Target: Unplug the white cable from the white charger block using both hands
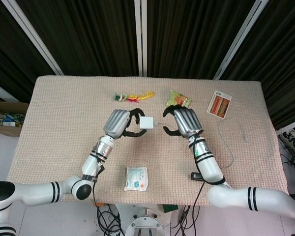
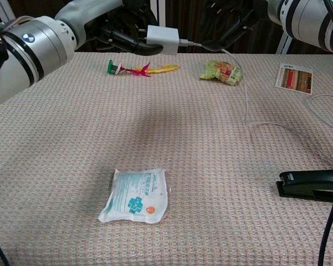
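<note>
My left hand (image 1: 119, 123) (image 2: 108, 27) holds the white charger block (image 1: 147, 122) (image 2: 162, 39) in the air above the table's middle, fingers wrapped around its left side. The white cable (image 2: 247, 94) is plugged into the block's right face. It runs level between the fingertips (image 2: 211, 43) of my right hand (image 1: 185, 121) (image 2: 233, 19), which are still open around it just right of the plug. From there it drops to the cloth and loops off to the right (image 1: 231, 142). The fingertips are seen apart in the head view.
On the pink woven tablecloth (image 1: 64, 128) lie a green snack packet (image 1: 179, 100), a colourful feather toy (image 1: 132, 97), a striped card (image 1: 219, 104), a white sachet (image 1: 136, 178) near the front, and a black stapler-like object (image 2: 311, 184) at the front right.
</note>
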Tool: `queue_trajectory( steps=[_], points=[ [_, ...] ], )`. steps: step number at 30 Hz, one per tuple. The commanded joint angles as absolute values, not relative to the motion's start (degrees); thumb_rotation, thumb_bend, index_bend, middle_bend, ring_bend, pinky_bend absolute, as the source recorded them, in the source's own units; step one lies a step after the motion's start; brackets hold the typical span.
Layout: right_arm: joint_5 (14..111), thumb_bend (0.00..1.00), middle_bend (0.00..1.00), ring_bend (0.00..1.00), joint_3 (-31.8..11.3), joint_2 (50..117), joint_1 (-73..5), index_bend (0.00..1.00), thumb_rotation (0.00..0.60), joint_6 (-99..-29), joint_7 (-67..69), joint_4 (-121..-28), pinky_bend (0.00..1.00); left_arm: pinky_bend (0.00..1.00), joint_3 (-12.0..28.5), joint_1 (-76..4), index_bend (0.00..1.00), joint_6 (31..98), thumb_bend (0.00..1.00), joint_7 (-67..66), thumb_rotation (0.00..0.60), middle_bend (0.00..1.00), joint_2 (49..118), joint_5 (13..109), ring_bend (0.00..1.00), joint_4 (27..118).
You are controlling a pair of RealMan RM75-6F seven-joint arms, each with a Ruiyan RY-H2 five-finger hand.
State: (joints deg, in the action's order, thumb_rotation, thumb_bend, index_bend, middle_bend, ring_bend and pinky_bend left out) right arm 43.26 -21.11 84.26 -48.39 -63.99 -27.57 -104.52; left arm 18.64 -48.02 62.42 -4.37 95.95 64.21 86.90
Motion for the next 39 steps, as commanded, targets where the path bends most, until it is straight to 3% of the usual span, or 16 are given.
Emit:
queue_trajectory(
  steps=[1,17,39],
  points=[
    [42.4,0.31,0.38,0.27,-21.2,84.5,-49.0,0.48,0.6,-63.1,-27.0,-104.2,0.4,0.91,18.7,-48.1,0.62,62.3,0.4,-4.5,0.468,0.58,96.1,64.2,0.73,86.7],
    [39.3,0.33,0.39,0.27,-21.4,87.0,-52.3,0.52,0.6,-62.8,-26.6,-102.3,0.4,0.91,18.9,-48.1,0.62,63.0,0.4,-6.3,0.463,0.58,96.5,64.8,0.73,87.1],
    [38.9,0.44,0.42,0.29,-20.5,86.8,-53.2,0.68,0.6,-64.8,-26.9,-103.3,0.4,0.91,18.3,-48.1,0.62,63.2,0.4,-8.4,0.467,0.58,96.4,66.0,0.73,87.1]
  ],
)
